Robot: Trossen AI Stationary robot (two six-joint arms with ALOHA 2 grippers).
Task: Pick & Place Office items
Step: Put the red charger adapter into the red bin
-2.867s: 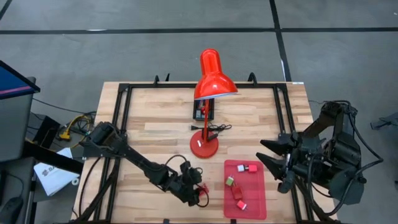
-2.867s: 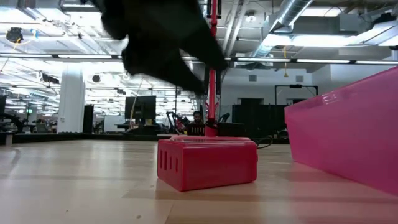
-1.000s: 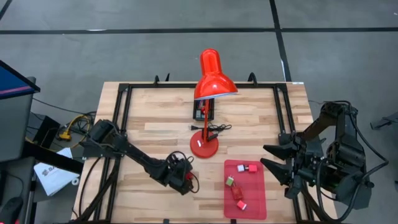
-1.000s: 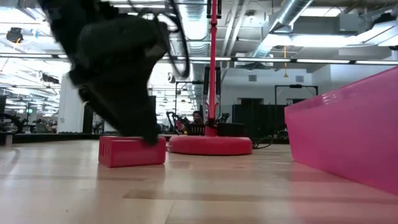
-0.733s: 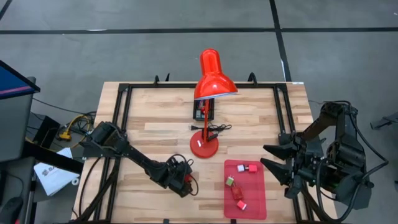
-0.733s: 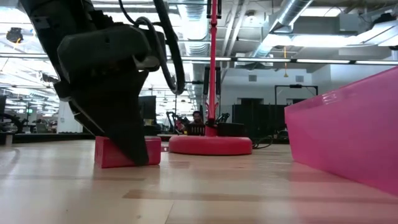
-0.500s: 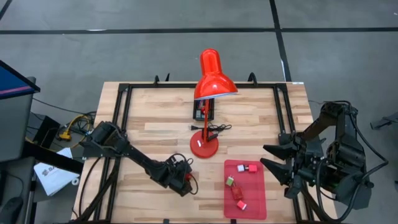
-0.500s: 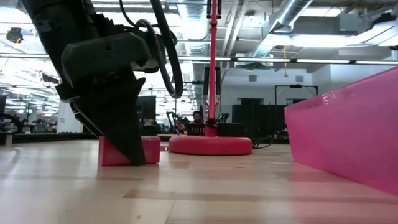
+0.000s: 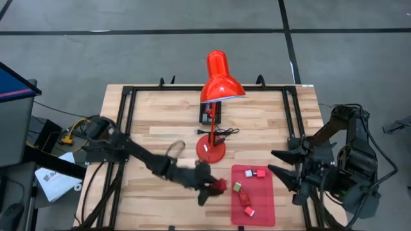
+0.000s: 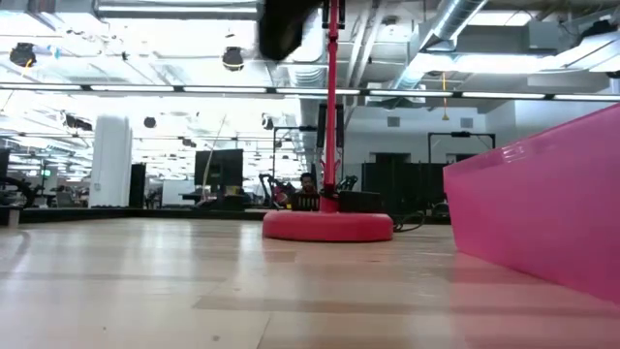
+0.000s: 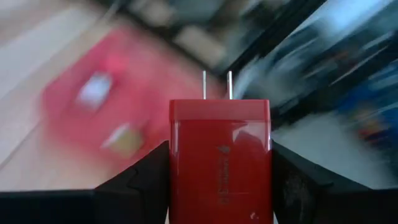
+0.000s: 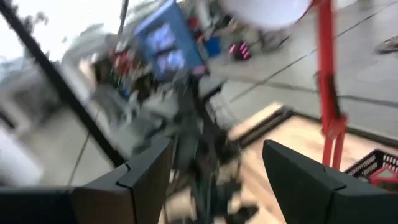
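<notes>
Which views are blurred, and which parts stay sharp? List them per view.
Left wrist view: the red charger block is sharp, the red tray behind it smeared. Right wrist view: blurred nearly throughout. High view: only the left tool is smeared. Low view: sharp lamp base, dark blur at top.

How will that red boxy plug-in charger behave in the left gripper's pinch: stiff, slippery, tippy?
The red boxy charger, clamped in the left gripper, looks like a rigid plastic shell, so probably stiff. Its glossy flat faces could slip. Set down on its broad side it likely won't roll; on its two prongs it would tip.
</notes>
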